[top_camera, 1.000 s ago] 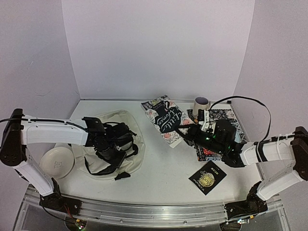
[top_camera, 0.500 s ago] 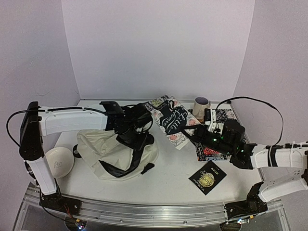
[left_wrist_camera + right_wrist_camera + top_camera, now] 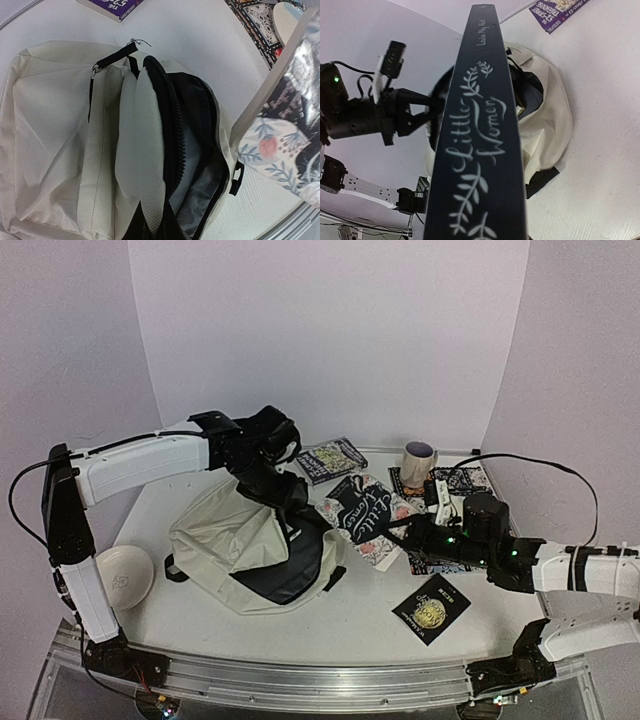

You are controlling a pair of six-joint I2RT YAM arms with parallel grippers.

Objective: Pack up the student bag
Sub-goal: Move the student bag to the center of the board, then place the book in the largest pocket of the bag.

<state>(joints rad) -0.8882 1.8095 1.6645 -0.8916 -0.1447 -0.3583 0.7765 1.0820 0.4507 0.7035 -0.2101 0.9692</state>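
L gripper (image 3: 283, 495) pinched shut on top flap of student bag (image 3: 235, 540), raised centre-left on table (image 3: 340, 625), R gripper (image 3: 400, 536) clamped on Little Women book (image 3: 358, 502) beside open mouth; risk: bk corner snags zipper lip (image 3: 172, 115), shoves bag, flap slips, mouth collapses.

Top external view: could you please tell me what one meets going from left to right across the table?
White bowl → student bag → Little Women book → black booklet with gold emblem.
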